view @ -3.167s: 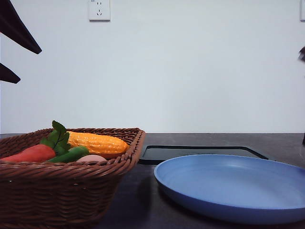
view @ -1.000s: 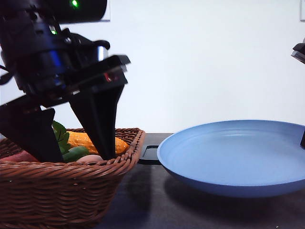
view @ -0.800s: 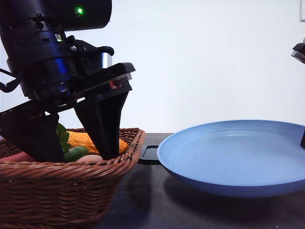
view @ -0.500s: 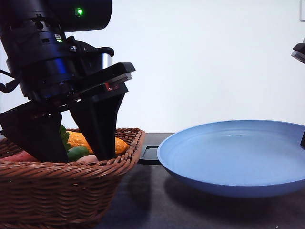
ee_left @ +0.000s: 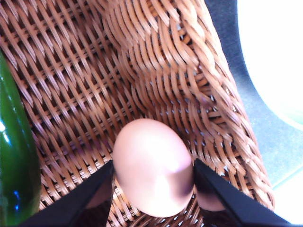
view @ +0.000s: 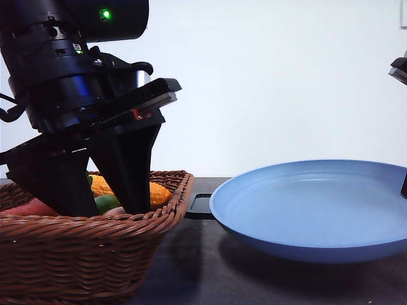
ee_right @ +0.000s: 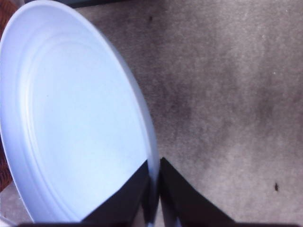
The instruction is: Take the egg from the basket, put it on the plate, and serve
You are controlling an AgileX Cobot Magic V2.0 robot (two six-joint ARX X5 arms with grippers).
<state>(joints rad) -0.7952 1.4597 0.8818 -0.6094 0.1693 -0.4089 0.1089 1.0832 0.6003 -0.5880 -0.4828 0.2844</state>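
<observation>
The pinkish-brown egg [ee_left: 152, 166] lies on the woven floor of the wicker basket [ee_left: 156, 61], close to its side wall. My left gripper [ee_left: 154, 191] is shut on the egg, one dark finger pressing each side. In the front view the left gripper [view: 102, 204] reaches down into the basket [view: 95, 244] at the left, and the egg's top shows between its fingers. The blue plate [view: 318, 210] hangs tilted above the table on the right. My right gripper [ee_right: 154, 182] is shut on the plate's [ee_right: 71, 118] rim.
A yellow corn cob [view: 157, 192], an orange-red carrot [view: 32, 208] and a green cucumber [ee_left: 14, 156] lie in the basket around the left fingers. A black tray [view: 200, 204] sits behind the plate on the dark table [view: 203, 273].
The left arm came down into the basket and its fingers have closed inward onto the egg. The plate was lifted off the table earlier and now holds still.
</observation>
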